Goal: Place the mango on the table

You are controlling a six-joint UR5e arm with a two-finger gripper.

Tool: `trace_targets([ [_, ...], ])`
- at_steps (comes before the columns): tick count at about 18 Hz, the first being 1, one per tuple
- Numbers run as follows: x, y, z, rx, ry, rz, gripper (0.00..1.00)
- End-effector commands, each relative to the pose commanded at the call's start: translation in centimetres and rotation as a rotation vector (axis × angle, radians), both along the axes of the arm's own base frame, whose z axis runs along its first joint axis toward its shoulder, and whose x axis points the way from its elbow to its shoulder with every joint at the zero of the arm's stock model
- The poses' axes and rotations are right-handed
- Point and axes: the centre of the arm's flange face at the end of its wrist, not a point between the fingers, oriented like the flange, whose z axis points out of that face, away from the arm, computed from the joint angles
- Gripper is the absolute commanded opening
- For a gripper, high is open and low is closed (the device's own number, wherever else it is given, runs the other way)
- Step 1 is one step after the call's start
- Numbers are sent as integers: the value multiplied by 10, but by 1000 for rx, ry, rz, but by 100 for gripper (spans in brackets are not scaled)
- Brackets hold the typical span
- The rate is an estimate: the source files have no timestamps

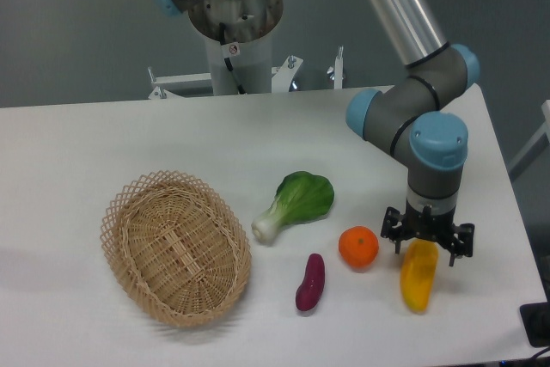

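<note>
**One fruit down, release under way**

One broad white desk (103, 135) carries everything here, and on its left part sits the wicker basket (176, 247), which holds nothing that can be seen. Over the right part hangs the arm (412, 118), its end effector (427, 245) tilted slightly and pointing down at the mango (418, 274).

The mango lies on the desk near the front right corner, yellow, with its upper end up between the jaws. The jaws look spread wide, standing off either side of that end, so the fruit appears to be let go and resting on its own weight, though whether a pad touches the skin is too fine to tell.

Just left of the mango is the orange (358, 247), near it but apart. Further left lie the bok choy (296, 204) and the purple sweet potato (310, 282).

To finish the step well, the lift should go straight up, with the jaws held wide until they are above the fruit. A sideways drift could nudge the smooth mango and roll it towards the orange or the desk's edge.
</note>
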Motion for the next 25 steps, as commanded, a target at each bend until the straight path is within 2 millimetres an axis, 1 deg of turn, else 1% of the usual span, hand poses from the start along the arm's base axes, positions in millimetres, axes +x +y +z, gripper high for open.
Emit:
trace_targets([
  [2, -5, 1, 21, 16, 35, 2, 100],
  [3, -9, -2, 36, 25, 54, 8, 100],
  [4, -13, -9, 48, 31, 69, 19, 100],
  [6, -19, -32, 70, 19, 75, 21, 100],
  [9, -21, -53, 89, -31, 85, -63, 100],
  [10, -22, -64, 95, -49, 87, -93, 100],
  [12, -25, -89, 107, -94, 66, -153, 100],
  [14, -28, -120, 125, -140, 63, -231, 100],
  [15, -30, -134, 130, -158, 58, -264, 100],
  [16, -31, -143, 132, -170, 49, -287, 100],
  [17, -36, -160, 132, -182, 35, -305, 100],
  [18, -39, -170, 132, -190, 25, -319, 100],
  [19, -41, -181, 137, -198, 17, -331, 100],
  [20, -41, -191, 147, -201, 17, -345, 100],
  [21, -43, -200, 151, -201, 13, -364, 100],
  [23, -47, -214, 153, -196, -3, -408, 100],
  [25, -49, -228, 159, -156, -2, -424, 100],
])
